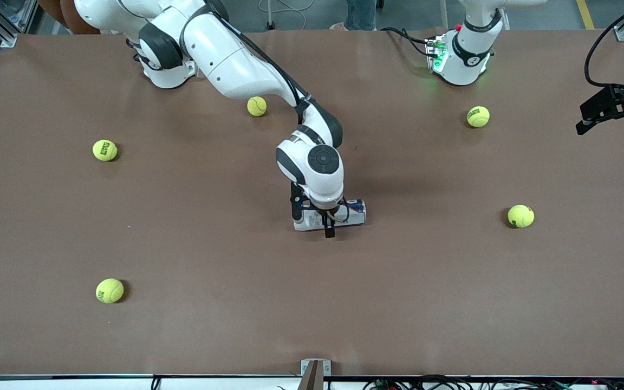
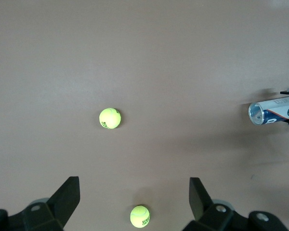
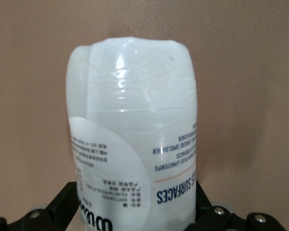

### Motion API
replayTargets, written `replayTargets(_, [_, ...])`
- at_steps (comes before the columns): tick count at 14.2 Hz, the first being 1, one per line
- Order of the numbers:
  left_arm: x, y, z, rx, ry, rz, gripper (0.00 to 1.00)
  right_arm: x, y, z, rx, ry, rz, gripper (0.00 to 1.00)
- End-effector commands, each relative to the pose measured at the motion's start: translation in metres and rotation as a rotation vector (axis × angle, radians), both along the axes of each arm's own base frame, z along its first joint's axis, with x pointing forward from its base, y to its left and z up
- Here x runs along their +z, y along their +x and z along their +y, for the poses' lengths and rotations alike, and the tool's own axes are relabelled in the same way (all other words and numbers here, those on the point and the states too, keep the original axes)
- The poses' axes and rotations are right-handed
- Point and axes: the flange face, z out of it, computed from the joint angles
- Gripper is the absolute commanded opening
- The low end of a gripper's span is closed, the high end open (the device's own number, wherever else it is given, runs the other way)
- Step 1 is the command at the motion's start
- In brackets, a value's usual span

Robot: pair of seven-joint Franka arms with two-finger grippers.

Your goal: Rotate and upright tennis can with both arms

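On the brown paper-covered bench point(image 1: 193, 325), toward the right arm's end, lie two fuzzy yellow-green tennis balls, one point(image 1: 104, 150) farther from the front camera and one point(image 1: 109, 290) nearer it. A third ball point(image 1: 257, 106) sits close to the white jointed right arm point(image 1: 236, 59), which reaches from its base down to the middle of the bench. There the right pincer point(image 1: 323, 218) stands over the slim clear-plastic tennis can with white and navy label point(image 1: 352, 211), which lies on its side. The pincer's black fingers point(image 3: 62, 202) straddle the can, one on each side of its body, spread wide; whether they touch it I cannot tell. Toward the left arm's end lie two more balls, one point(image 1: 478, 116) near the green-lit base of the white left arm point(image 1: 466, 51), one point(image 1: 520, 215) nearer the camera. The left pincer point(image 1: 612, 116) hangs released, fingers apart, over that end of the bench, waiting
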Motion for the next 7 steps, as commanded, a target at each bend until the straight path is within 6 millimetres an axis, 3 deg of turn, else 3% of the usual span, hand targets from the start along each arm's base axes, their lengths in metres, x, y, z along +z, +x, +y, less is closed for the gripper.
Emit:
replayTargets(1, [0.004, -0.001, 0.001, 0.002, 0.000, -0.010, 1.00, 0.004, -0.001, 0.004, -0.010, -0.023, -0.007, 1.00])
replayTargets(7, [0.004, -0.001, 0.001, 0.002, 0.000, -0.010, 1.00, 0.034, -0.003, 0.008, -0.010, -0.039, 0.024, 1.00])
